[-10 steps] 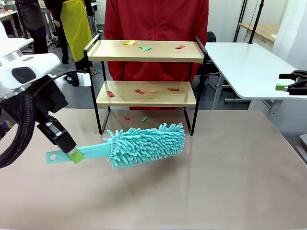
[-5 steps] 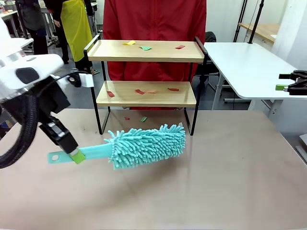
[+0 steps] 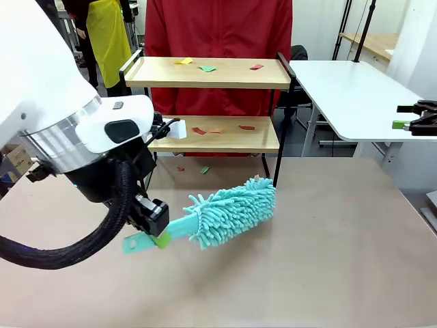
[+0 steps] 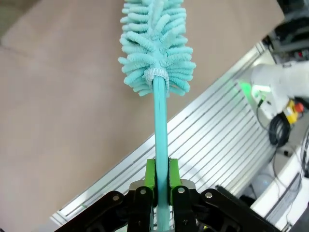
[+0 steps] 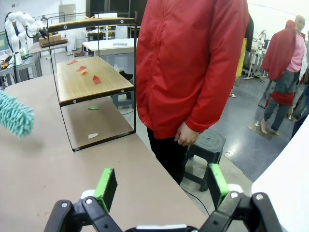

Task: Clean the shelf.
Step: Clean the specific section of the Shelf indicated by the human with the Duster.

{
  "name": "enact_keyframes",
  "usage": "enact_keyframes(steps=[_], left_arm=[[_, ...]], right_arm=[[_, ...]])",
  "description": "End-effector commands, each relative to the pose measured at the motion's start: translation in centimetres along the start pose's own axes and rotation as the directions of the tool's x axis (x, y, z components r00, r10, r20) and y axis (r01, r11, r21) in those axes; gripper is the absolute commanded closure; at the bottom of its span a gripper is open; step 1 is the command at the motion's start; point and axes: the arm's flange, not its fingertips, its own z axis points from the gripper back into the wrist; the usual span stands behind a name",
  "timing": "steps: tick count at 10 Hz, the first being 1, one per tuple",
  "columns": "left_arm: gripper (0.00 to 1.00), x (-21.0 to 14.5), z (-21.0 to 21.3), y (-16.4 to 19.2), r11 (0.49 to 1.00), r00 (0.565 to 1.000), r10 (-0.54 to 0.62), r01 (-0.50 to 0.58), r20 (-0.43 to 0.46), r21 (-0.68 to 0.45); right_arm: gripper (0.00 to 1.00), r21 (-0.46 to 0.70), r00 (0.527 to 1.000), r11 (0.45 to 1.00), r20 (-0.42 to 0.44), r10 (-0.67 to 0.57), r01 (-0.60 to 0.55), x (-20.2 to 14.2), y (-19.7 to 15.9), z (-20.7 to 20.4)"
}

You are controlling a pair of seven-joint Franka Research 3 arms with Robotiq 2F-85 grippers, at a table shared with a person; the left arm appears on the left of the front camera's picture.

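The shelf (image 3: 232, 76) stands at the table's far side, with small coloured paper scraps (image 3: 207, 68) on both wooden boards and on the table under it. My left gripper (image 3: 156, 236) is shut on the handle of a teal fluffy duster (image 3: 232, 208), whose head tilts up toward the shelf's right leg. In the left wrist view the green pads (image 4: 150, 175) clamp the duster's handle (image 4: 160, 121). My right gripper (image 3: 410, 121) hangs open at the far right. From the right wrist the open right gripper (image 5: 161, 188) faces the shelf (image 5: 108, 87) and the duster's head (image 5: 14, 113).
A person in a red jacket (image 3: 218, 27) stands right behind the shelf. A white table (image 3: 341, 89) adjoins at the right. The brown table (image 3: 328, 246) has free room in front and to the right of the duster.
My left arm has swung toward the middle, carrying the duster to the right. The duster's head has turned and risen toward the shelf's right leg. The right gripper has not moved.
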Motion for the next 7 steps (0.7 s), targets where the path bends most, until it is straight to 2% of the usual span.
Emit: enact_keyframes(steps=[1,4,6,7], left_arm=[[0.87,-0.7,-1.4,-1.0,0.985,0.989,0.13,-0.136,0.064,0.106],[0.87,1.7,-4.5,-3.5,0.969,0.972,0.199,-0.213,0.122,0.121],[0.87,2.2,-7.0,-4.4,0.938,0.931,0.294,-0.325,0.218,0.12],[0.87,2.4,-7.8,-4.8,0.94,0.927,0.303,-0.329,0.223,0.094]], right_arm=[[0.0,0.005,1.0,1.0,-0.002,0.003,-0.003,0.3,0.3,-0.1],[0.0,0.005,1.0,1.0,-0.002,0.003,-0.003,0.3,0.3,-0.1],[0.0,0.005,1.0,1.0,-0.002,0.003,-0.003,0.3,0.3,-0.1],[0.0,0.005,1.0,1.0,-0.002,0.003,-0.003,0.3,0.3,-0.1]])
